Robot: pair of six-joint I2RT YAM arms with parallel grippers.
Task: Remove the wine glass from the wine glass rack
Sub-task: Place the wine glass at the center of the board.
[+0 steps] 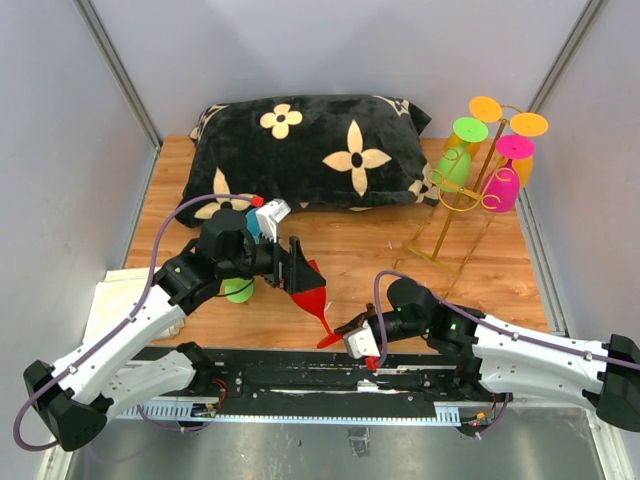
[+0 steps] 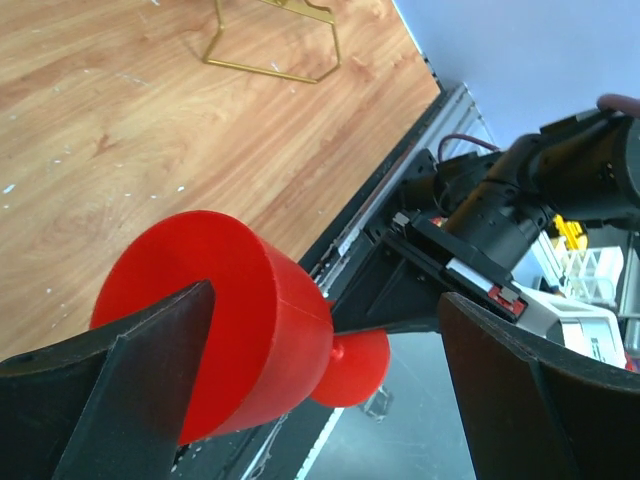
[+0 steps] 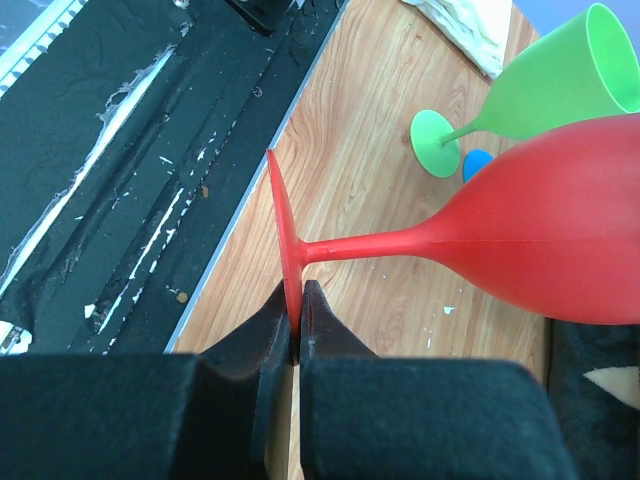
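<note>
Wine glass (image 1: 310,292) lies foot clamped in right gripper (image 3: 298,300), bowl inside wide-open left gripper (image 2: 328,298)

A black pillow (image 1: 310,150) patterned with cream four-petal flowers lies across the far side of the wooden table (image 1: 380,250), close to the grey back wall (image 1: 330,50). A crumpled white cloth (image 1: 115,290) sits at the table's near left corner. Along the near edge runs a black strip (image 1: 300,375), scuffed with pale marks, and below it a dull metal surface (image 1: 330,450).
</note>
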